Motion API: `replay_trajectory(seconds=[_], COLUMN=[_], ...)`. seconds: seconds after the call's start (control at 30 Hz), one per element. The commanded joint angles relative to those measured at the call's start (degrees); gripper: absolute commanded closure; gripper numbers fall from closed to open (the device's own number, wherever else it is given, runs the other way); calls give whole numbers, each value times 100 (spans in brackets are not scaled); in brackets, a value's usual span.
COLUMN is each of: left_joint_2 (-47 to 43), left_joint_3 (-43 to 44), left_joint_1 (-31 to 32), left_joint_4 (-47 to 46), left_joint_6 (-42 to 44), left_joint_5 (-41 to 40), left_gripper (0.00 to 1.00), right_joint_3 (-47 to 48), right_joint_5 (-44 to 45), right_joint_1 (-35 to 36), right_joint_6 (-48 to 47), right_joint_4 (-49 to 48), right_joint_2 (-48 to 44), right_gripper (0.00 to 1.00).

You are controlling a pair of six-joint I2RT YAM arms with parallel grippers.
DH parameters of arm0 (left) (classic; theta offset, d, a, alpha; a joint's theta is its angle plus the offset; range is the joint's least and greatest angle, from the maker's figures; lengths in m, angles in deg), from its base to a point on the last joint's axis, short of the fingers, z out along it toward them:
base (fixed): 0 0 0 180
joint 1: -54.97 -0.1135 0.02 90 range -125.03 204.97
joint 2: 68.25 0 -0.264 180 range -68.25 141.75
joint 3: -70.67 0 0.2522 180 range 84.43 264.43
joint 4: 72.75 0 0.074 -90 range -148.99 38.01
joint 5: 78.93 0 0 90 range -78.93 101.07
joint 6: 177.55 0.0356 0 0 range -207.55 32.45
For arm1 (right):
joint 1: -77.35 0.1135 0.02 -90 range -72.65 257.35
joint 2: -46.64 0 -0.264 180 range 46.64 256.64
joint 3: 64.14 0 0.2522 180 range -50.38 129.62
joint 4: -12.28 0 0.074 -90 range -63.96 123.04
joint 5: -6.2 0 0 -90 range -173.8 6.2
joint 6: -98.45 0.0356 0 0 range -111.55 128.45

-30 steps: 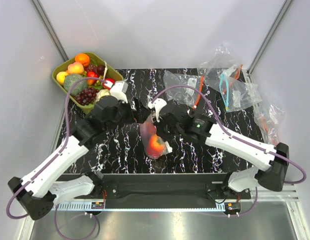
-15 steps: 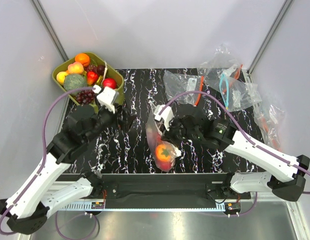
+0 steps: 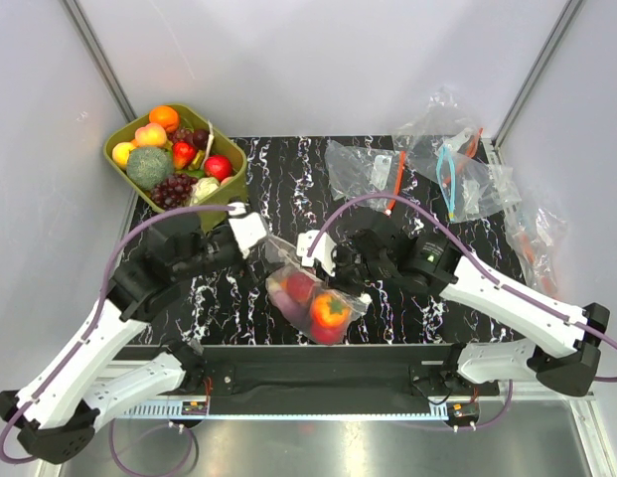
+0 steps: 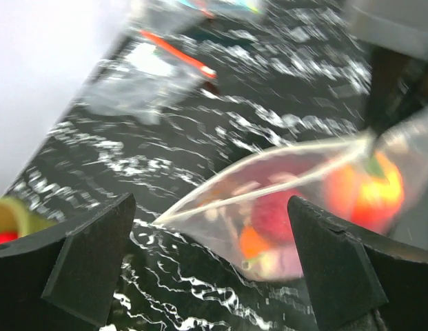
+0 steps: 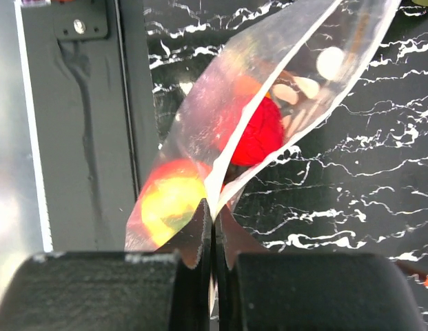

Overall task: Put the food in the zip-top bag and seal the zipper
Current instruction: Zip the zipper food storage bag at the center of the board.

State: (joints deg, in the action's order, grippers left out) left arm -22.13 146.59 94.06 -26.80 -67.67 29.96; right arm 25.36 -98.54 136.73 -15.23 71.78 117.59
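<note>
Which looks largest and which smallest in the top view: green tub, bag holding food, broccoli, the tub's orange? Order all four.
Largest first:
1. tub
2. bag
3. broccoli
4. orange

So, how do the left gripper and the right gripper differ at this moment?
The left gripper is wide open; the right gripper is shut. The left gripper holds nothing; the right gripper pinches the edge of the bag. Both have black fingers and are close to the bag, which has food inside.
</note>
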Motion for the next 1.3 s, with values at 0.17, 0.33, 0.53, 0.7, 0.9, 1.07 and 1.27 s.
replay_trajectory(seconds=[0.17, 0.33, 0.53, 0.7, 0.9, 1.07, 1.27], left_joint_2=[721, 1231, 1653, 1812, 1838, 1777, 1575], left_joint_3=[859, 1071, 1080, 948, 781, 667, 526], left_joint_1=[2, 2, 2, 2, 2, 2, 2], left_joint_4=[1087, 1273, 1194, 930, 895, 869, 596], left_joint_6=[1193, 1343, 1309, 1159, 1159, 1097, 737], left_joint_5=[1616, 1890, 2048, 1855, 1767, 1749, 1469], left_gripper=[1, 1, 7, 44, 81, 100, 100], right_joint_3=[125, 63, -104, -262, -490, -754, -1272], right_joint_5=[129, 279, 507, 560, 604, 850, 1210], right_joint_1=[22, 22, 30, 22, 22, 22, -14], right_joint_6=[-953, -1059, -1077, -1042, -910, -682, -138], right_joint_4=[-179, -302, -592, -838, -1180, -1689, -2428], right_joint_2=[41, 76, -82, -196, -302, -460, -916], right_gripper=[100, 100, 100, 99, 98, 85, 35])
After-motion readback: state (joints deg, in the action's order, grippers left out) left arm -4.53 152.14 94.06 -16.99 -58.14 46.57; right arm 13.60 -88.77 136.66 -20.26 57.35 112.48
